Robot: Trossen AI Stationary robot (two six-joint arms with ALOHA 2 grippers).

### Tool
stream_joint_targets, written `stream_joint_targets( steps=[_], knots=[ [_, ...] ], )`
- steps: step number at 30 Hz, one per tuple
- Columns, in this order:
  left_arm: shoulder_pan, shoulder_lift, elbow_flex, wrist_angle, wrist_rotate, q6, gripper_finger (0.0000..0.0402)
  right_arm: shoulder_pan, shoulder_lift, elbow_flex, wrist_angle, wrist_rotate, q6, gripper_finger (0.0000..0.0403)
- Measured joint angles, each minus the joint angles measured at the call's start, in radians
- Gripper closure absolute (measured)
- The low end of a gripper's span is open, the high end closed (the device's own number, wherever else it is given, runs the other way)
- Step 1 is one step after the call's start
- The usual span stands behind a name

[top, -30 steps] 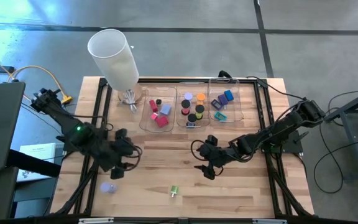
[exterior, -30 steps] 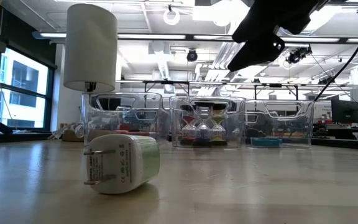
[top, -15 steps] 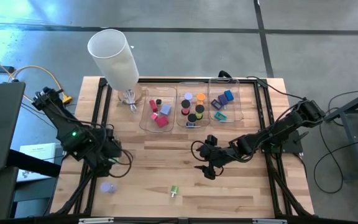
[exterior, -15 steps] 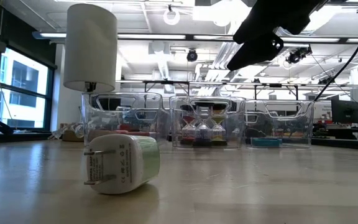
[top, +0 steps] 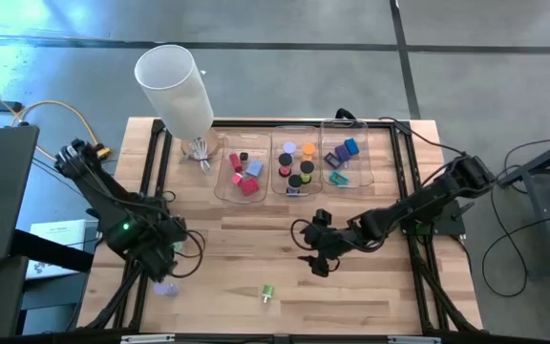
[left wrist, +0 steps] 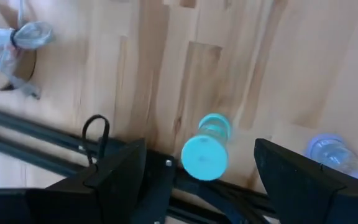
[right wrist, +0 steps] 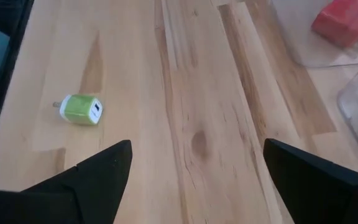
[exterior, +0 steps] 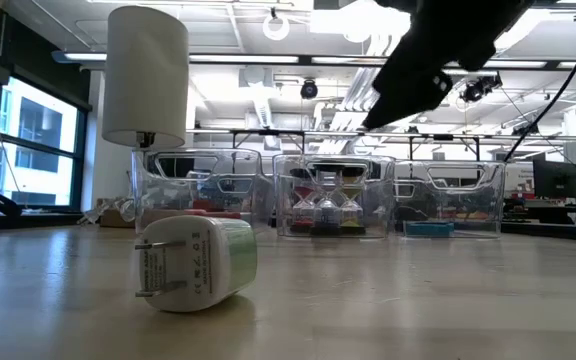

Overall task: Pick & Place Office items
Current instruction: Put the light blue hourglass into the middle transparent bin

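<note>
My left gripper (top: 168, 263) hangs open over the table's near left part, pointing steeply down. Between its fingers, in the left wrist view, a teal-ended sand timer stands upright on the wood, untouched. A lavender-ended sand timer rests just beyond one finger and also shows from above. A green plug-shaped piece (top: 267, 293) lies on its side near the front edge. My right gripper (top: 318, 255) hovers open over the table's middle, with nothing between its fingers. Three clear trays (top: 299, 186) at the back hold several coloured items.
A tall white cylinder (top: 175, 86) stands at the back left, next to a bundled clear cord (top: 199, 151). Black frame rails (top: 151, 191) run along the table's left and right sides. Bare wood (top: 351, 296) lies at the near right.
My left gripper has shifted a short way left, sunk a little and tipped from nearly level to steeply downward. Its fingers have stayed open.
</note>
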Motion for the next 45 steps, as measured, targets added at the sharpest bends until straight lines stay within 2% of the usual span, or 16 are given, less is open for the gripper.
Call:
stream_joint_targets(
  steps=[5,18,25,30,36,41,45],
  knots=[
    [-0.001,0.025,-0.027,0.002,0.007,0.01,0.011,-0.003,0.066,0.0,0.018,-0.002,-0.004,0.005],
    [-0.037,0.035,-0.071,0.004,0.02,0.018,0.011,-0.003,0.075,0.0,0.03,-0.022,-0.005,0.005],
    [-0.078,0.035,-0.099,0.004,0.018,-0.104,0.011,-0.003,0.075,0.0,0.035,-0.022,-0.005,0.005],
    [-0.094,0.035,-0.103,0.004,0.028,-0.317,0.011,-0.003,0.075,0.0,0.04,-0.022,-0.006,0.005],
    [-0.092,0.034,-0.103,0.004,0.055,-0.197,0.011,-0.003,0.075,0.0,0.041,-0.017,-0.006,0.005],
    [-0.085,0.034,-0.103,0.004,0.076,-0.199,0.011,-0.003,0.075,0.0,0.049,0.001,-0.027,0.005],
    [-0.084,0.018,-0.103,0.004,0.106,-0.108,0.011,-0.003,0.076,0.0,0.054,0.001,-0.03,0.005]
  ],
)
